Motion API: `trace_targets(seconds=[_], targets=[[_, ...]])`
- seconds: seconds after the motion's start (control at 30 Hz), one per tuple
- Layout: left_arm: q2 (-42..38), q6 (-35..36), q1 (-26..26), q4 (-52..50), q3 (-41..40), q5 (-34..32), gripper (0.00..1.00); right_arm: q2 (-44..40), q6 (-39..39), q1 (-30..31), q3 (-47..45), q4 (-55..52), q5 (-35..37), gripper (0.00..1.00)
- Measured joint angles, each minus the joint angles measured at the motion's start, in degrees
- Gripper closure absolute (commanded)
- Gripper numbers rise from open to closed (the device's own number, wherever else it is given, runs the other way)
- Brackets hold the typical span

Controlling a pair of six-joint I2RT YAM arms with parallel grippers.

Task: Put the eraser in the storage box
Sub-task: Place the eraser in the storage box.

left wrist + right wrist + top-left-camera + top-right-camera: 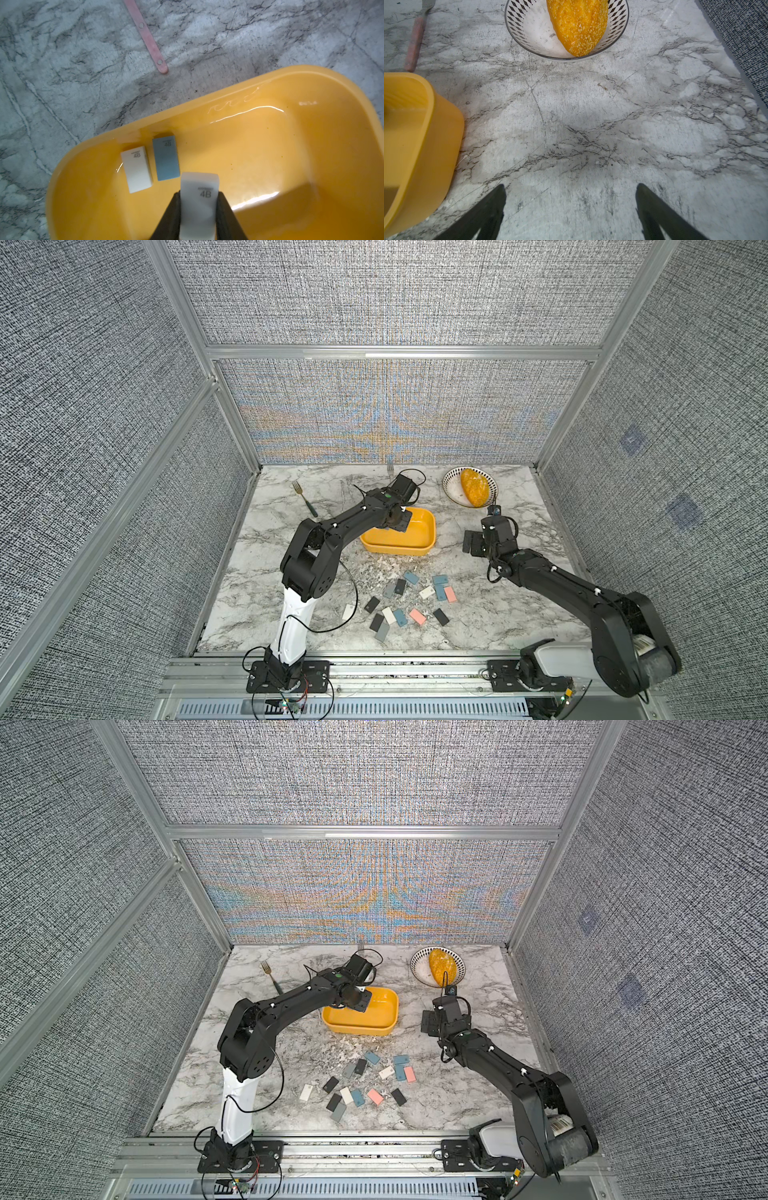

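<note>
Top views: left tool (401,522) sits over the left end of the storage box (419,549), with its tip inside the rim outline. What it holds can't be seen from here. Right tool (471,541) is to the right of the box, clear of it and low over bare worktop (498,614). Loose erasers (409,597) are scattered on the near side of the box, none of them touching it. A bowl (451,485) with a bread roll (473,487) is at the far right, and a fork (303,497) at the far left.

Left wrist: the tool is clamped on a white eraser (197,207) marked 4B, a finger (172,212) on each long side. It's over the box floor; I can't tell whether it touches. Two more lie flat in the box side by side against the wall, a second white eraser (137,169) and a blue eraser (166,159). A pink handle (149,39) lies on the worktop beyond the rim.

Right wrist: fingers (488,209) stand wide apart with only marble between them. A box corner is beside them and the bowl is ahead.
</note>
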Motion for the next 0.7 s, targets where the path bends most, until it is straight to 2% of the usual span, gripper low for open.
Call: trace_targets(seconds=[0.7], targets=[[6.34, -1.31, 0.87, 0.15, 4.96, 0.39, 0.71, 0.74, -0.02, -0.42, -0.2, 0.02, 0.0, 0.02]])
